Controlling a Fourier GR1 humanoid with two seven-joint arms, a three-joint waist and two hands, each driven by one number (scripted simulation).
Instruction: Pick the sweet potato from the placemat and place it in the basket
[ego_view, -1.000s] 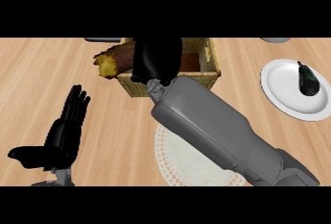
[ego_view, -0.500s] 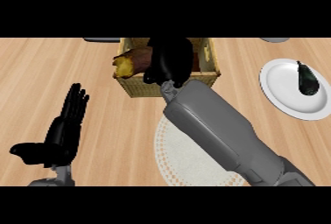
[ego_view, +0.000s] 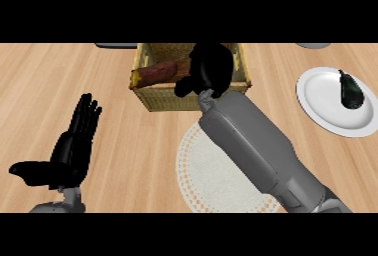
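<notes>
Comparing with a moment ago, the sweet potato (ego_view: 159, 73) is now seen lying in the basket (ego_view: 164, 96), apparently let go by the right hand (ego_view: 207, 70), fingers relaxed above it, so placement looks done; left hand (ego_view: 70, 150) rests open.

Sweet potato (ego_view: 156, 73) sits in the basket (ego_view: 164, 95), right hand (ego_view: 208, 67) over it, left hand (ego_view: 70, 145) resting open.

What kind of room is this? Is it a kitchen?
Most likely a kitchen or dining spot. There is a light wooden counter, a round white placemat, a white plate with a dark vegetable on it, and a woven basket holding a sweet potato.
</notes>
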